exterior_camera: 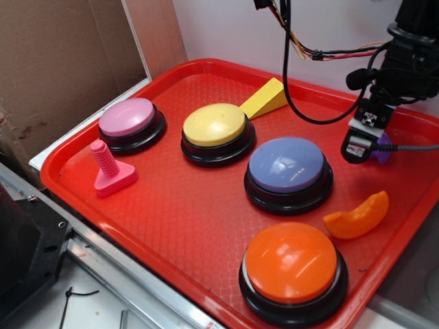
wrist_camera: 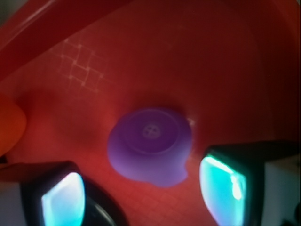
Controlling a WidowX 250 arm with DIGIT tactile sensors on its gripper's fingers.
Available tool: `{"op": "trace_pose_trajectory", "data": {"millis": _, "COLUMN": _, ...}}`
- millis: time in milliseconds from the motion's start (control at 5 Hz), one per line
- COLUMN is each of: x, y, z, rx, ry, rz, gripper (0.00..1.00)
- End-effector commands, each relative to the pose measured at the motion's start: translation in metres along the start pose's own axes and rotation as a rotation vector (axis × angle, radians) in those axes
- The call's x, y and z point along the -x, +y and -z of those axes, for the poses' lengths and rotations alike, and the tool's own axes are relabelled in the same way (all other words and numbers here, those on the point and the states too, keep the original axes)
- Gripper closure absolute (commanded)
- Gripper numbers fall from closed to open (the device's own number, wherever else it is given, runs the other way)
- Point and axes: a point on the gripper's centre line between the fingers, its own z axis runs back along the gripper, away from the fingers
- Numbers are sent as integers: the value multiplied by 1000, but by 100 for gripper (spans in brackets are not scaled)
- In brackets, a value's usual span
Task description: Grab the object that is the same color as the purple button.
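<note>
The purple button [exterior_camera: 286,165] stands mid-tray, a lavender-blue dome on a black base. The object [exterior_camera: 383,148], a small purple toy, lies on the red tray [exterior_camera: 185,205] near its right rim, mostly hidden behind my gripper [exterior_camera: 365,149] in the exterior view. In the wrist view the object [wrist_camera: 150,146] lies flat on the tray just ahead of my gripper [wrist_camera: 141,193]. The jaws are open and wide apart, one glowing pad [wrist_camera: 63,197] at lower left and one at lower right. Nothing is held between them; the toy's near edge sits just inside the gap.
An orange button [exterior_camera: 293,269] stands at the tray's front, a yellow button [exterior_camera: 217,131] and a pink button [exterior_camera: 130,122] further left. An orange crescent [exterior_camera: 358,216] lies close to my gripper. A pink peg [exterior_camera: 110,168] and a yellow wedge [exterior_camera: 266,97] also rest on the tray.
</note>
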Motion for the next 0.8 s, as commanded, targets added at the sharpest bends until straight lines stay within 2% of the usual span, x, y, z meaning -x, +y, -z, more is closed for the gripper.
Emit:
{"op": "trace_pose_trajectory", "data": {"millis": 0, "x": -3, "y": -5, "z": -16, "rx": -52, "ry": -141, "rz": 159, "gripper": 17}}
{"op": "trace_pose_trajectory", "data": {"millis": 200, "x": -2, "y": -5, "z": -18, "rx": -59, "ry": -135, "rz": 165, "gripper": 100}}
{"op": "trace_pose_trajectory", "data": {"millis": 600, "x": 2, "y": -8, "z": -25, "rx": -108, "ry": -90, "rz": 107, "gripper": 100}}
